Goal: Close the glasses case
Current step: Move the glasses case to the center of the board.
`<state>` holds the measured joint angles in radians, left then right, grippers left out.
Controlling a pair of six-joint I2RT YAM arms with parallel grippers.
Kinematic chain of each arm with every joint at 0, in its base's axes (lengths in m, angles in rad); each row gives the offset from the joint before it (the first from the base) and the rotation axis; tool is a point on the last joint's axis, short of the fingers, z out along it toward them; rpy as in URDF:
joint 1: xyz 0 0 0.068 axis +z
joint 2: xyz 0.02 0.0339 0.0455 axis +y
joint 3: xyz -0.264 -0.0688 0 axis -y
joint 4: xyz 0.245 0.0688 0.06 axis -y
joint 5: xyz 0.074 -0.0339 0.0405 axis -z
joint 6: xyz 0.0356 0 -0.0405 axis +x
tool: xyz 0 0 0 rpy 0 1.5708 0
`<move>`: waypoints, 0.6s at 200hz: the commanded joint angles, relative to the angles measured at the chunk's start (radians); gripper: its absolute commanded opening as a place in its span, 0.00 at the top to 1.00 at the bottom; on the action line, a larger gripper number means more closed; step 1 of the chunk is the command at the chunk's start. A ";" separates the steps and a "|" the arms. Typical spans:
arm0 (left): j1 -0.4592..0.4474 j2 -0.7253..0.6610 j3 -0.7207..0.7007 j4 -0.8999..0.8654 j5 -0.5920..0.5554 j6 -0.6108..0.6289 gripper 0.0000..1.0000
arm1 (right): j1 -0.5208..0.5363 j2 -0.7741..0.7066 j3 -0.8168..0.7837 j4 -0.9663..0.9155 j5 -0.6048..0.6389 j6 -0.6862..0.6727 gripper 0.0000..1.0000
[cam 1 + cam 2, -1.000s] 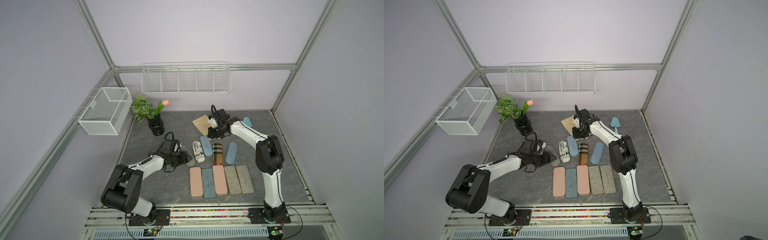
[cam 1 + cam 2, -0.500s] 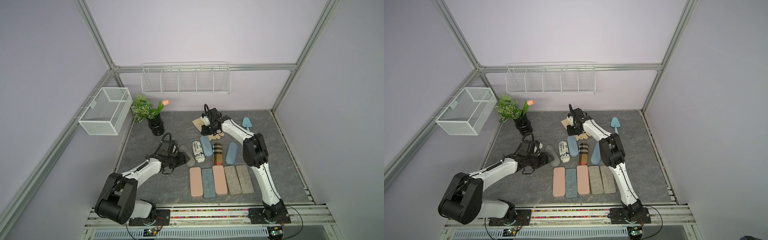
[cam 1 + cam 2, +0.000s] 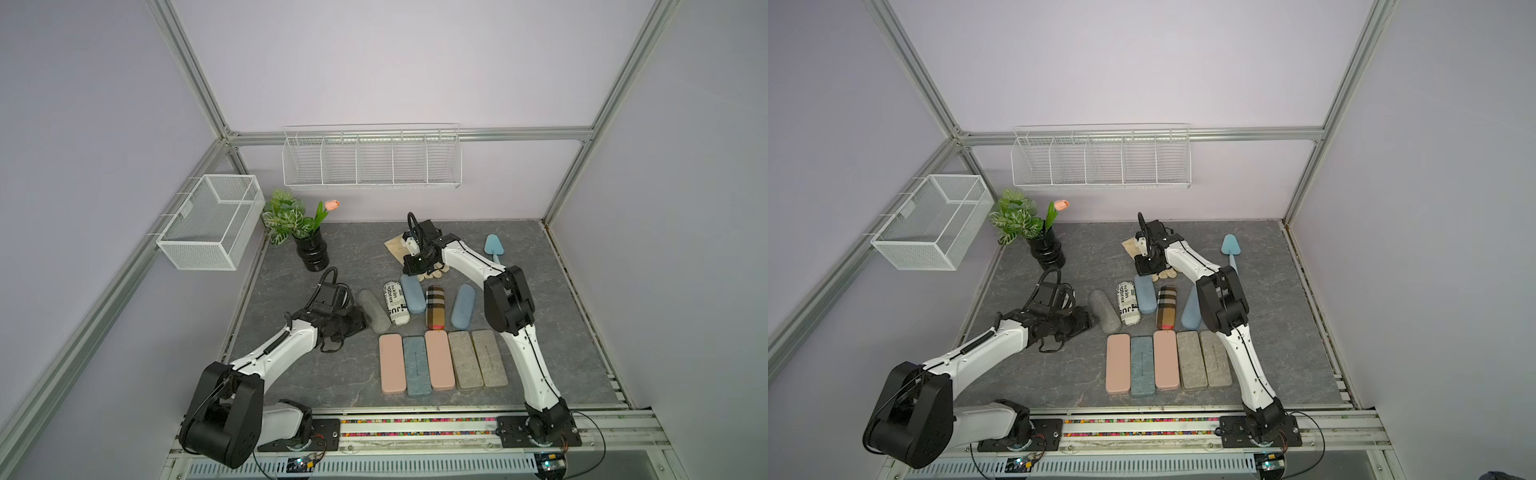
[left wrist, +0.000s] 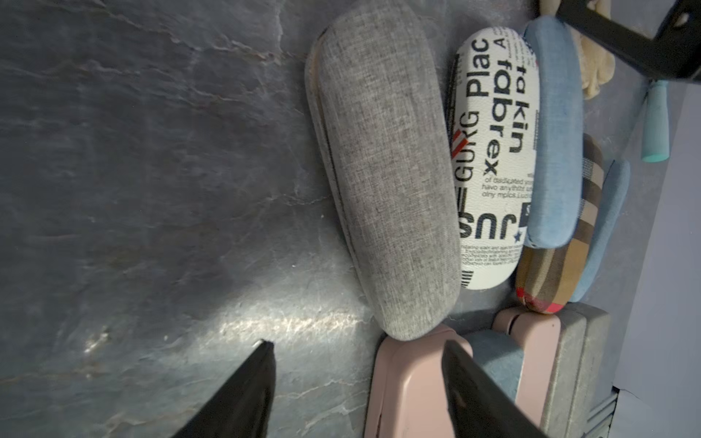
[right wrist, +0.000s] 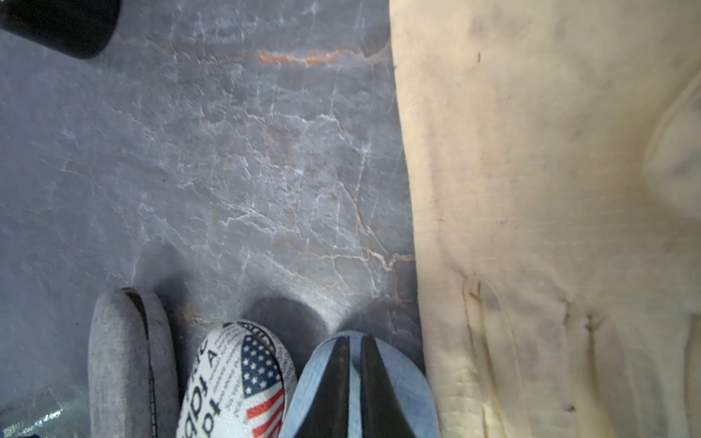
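The left gripper (image 4: 358, 349) has its jaws apart and holds nothing. It is low over the grey stone-patterned table (image 3: 332, 374). One fingertip (image 4: 453, 350) shows in front of a pink flat case (image 4: 409, 383). The grey glasses case (image 4: 383, 170) lies just beyond and between the open fingers, near end towards them, not touching them. A dark seam runs along its left edge; I cannot tell whether it is fully shut. In a top view the left gripper (image 3: 359, 324) sits just left of that case's (image 3: 374, 311) near end.

Touching the grey case on its right lies a white printed case (image 4: 493, 159) reading "takin", "fabrex", "Plac", "GURG" and "JUS" in black, with small print too fine to read. The right wrist view shows a stars-and-stripes flag on its far end (image 5: 258, 375).

The right gripper (image 5: 354, 341) has its jaws together, tips at the far end of a blue denim case (image 5: 409, 386), beside a cream glove (image 5: 550, 189). Whether the tips touch it I cannot tell.

Further right lie a plaid case (image 3: 435, 307) and another blue case (image 3: 462, 306). Nearer stands a row of five flat cases (image 3: 438, 359), pink, blue and grey. A pale blue trowel (image 3: 494, 246) lies far right, a potted plant (image 3: 311, 251) far left.
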<state>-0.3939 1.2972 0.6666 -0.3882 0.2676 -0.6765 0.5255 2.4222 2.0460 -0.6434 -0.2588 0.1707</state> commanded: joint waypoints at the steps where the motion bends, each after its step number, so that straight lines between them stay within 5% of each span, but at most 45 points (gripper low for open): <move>1: -0.004 0.018 0.033 -0.027 -0.034 -0.020 0.30 | 0.006 -0.043 -0.079 -0.033 -0.002 -0.027 0.88; 69: -0.004 0.086 0.092 -0.060 -0.062 -0.012 0.30 | 0.006 -0.182 -0.252 0.048 0.024 -0.011 0.88; 120: 0.020 0.261 0.280 -0.172 -0.093 0.068 0.32 | 0.007 -0.374 -0.358 0.103 0.097 0.039 0.88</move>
<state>-0.3904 1.4914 0.8600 -0.4892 0.2073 -0.6571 0.5262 2.1887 1.7401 -0.5873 -0.2146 0.1844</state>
